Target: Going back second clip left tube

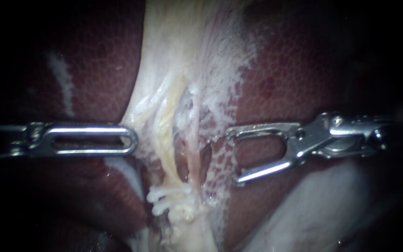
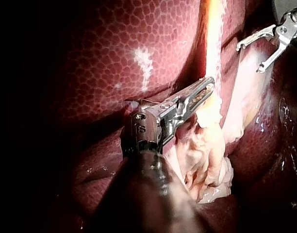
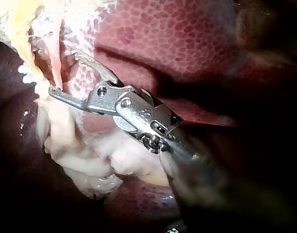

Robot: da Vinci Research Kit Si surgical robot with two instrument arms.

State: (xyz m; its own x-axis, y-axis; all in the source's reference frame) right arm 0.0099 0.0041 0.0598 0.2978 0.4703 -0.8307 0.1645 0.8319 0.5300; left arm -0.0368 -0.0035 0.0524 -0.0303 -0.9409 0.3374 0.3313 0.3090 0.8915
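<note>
Two thin tubes run down the pale tissue in the endoscope view: a yellowish left tube (image 1: 168, 140) and a pinkish right tube (image 1: 193, 144). White clips (image 1: 166, 197) lie across the left tube's lower end. My right instrument (image 1: 232, 157) stands to the right of both tubes, its jaws open, nothing between them and touching neither tube. In its wrist view these jaws (image 3: 64, 73) gape just short of the pinkish tube (image 3: 54, 65) and the clips (image 3: 27, 73). My left instrument (image 1: 134, 140) has its slotted jaws shut on the pale tissue's left edge, also seen from its own arm (image 2: 209, 86).
Dark red liver (image 1: 299, 60) lies on both sides of the pale band (image 1: 187, 46). A pale rounded mass (image 1: 313, 210) sits under the right instrument. Lumpy pale tissue (image 2: 206, 155) hangs beside the left instrument. The right instrument (image 2: 249, 58) shows far off in the left wrist view.
</note>
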